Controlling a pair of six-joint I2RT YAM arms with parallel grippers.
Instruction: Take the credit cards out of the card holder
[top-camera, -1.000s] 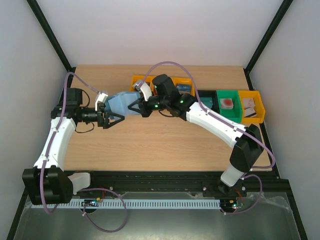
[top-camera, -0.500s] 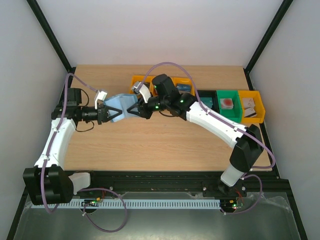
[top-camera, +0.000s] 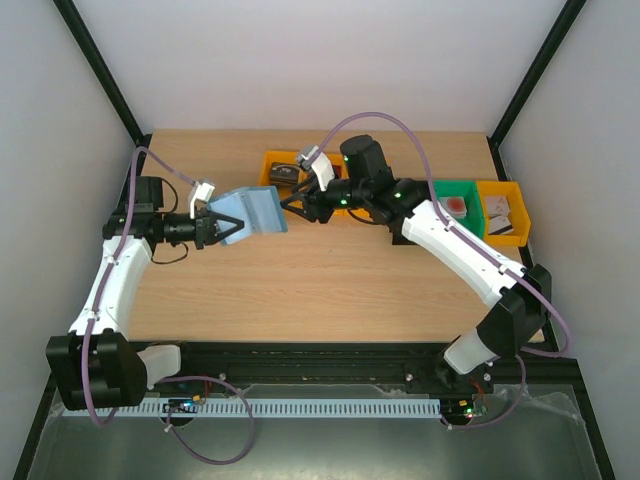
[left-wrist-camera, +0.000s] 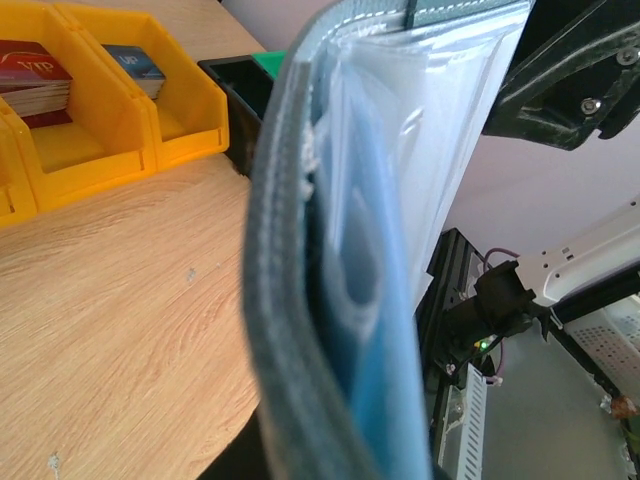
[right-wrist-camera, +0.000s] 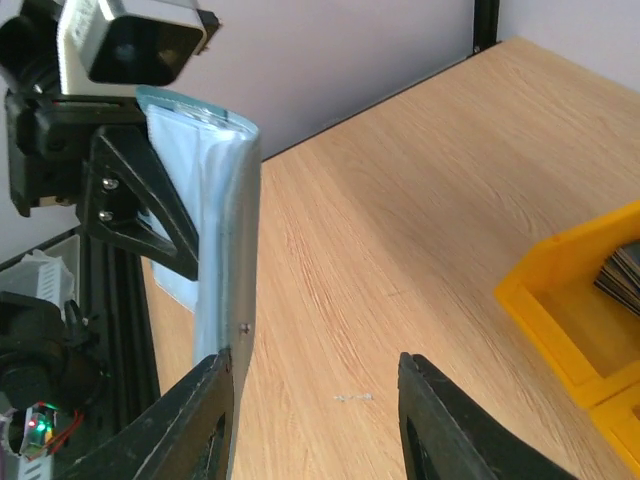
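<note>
Jaws of the left gripper (top-camera: 215, 228), at nine o'clock on the bench (top-camera: 330, 290), clamp the card holder (top-camera: 255, 212) by one side and hold it on edge. Its clear sleeves fill the left wrist view; the credit cards cannot be made out inside, so I judge them yet to come out. Just toward three o'clock, the right gripper (right-wrist-camera: 312, 380) has backed off from the holder's rim, where it was a second ago; its jaws stand wide apart and empty. Another reach looks needed. Farther, from twelve to two o'clock, bins (left-wrist-camera: 190, 100) with card stacks (left-wrist-camera: 30, 85) crowd the right arm's path.
</note>
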